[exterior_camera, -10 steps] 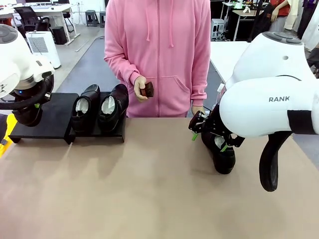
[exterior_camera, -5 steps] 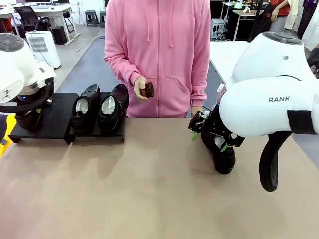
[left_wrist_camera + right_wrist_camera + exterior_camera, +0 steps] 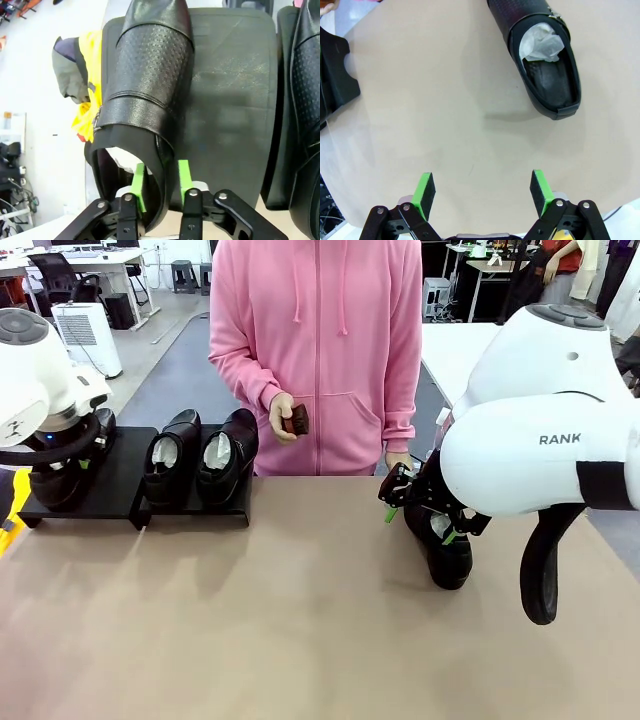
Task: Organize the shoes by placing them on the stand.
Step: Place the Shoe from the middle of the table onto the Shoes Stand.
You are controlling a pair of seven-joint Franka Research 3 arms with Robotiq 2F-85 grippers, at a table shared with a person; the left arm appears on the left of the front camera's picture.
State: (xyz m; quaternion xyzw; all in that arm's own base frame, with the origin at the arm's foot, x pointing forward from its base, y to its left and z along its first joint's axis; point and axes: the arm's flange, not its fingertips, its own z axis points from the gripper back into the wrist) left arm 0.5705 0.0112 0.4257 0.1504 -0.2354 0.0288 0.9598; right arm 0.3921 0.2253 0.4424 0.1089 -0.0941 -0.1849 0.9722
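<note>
Left gripper [image 3: 159, 181]: jaws slightly apart, straddling the heel wall of a shoe [image 3: 145, 85]; whether they still press it cannot be told.
That shoe: on the stand [image 3: 120, 478], left section, by its left edge; bare top beside it.
Middle pair [image 3: 200, 455]: right section, side by side, openings toward the robot.
Fourth shoe [image 3: 540, 55]: on the table [image 3: 300, 620], near its far right edge; glossy black, white stuffing.
Right gripper [image 3: 482, 192]: wide open, empty, above bare table.
</note>
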